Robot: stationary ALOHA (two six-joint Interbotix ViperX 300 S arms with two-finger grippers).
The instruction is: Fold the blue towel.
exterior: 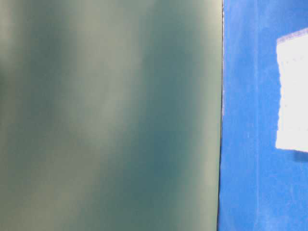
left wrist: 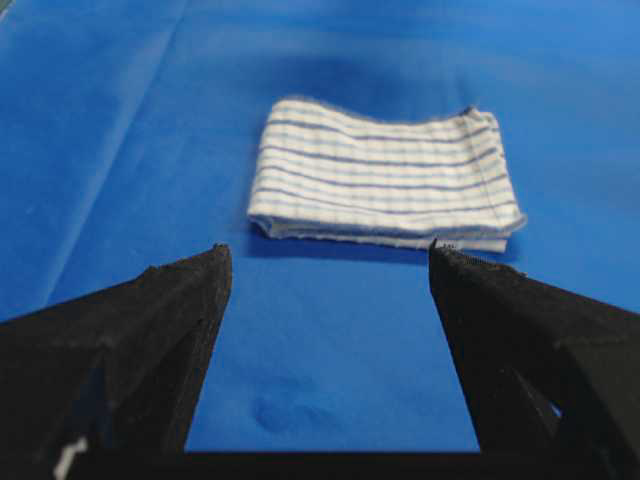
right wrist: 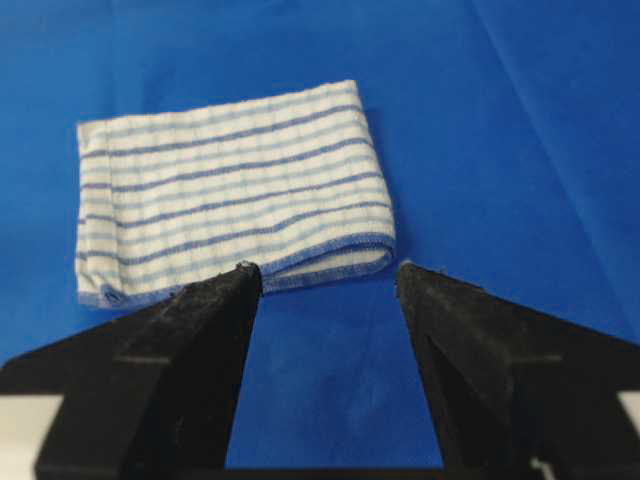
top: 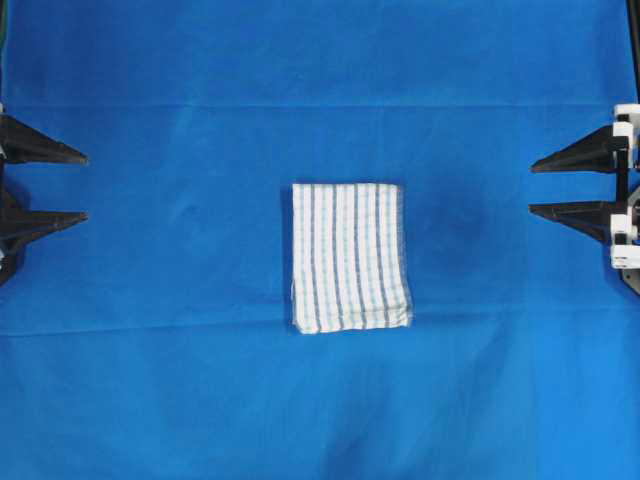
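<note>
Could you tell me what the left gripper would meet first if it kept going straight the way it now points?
Probably the folded white cloth with thin blue stripes. The open left gripper points across bare blue table covering towards the cloth's layered edge; nothing else lies between, though whether it would pass above the cloth is unclear.

Light is bright and even overhead. The table-level view is badly blurred, and the blue towel (exterior: 292, 91) there glares white at 3 o'clock.
</note>
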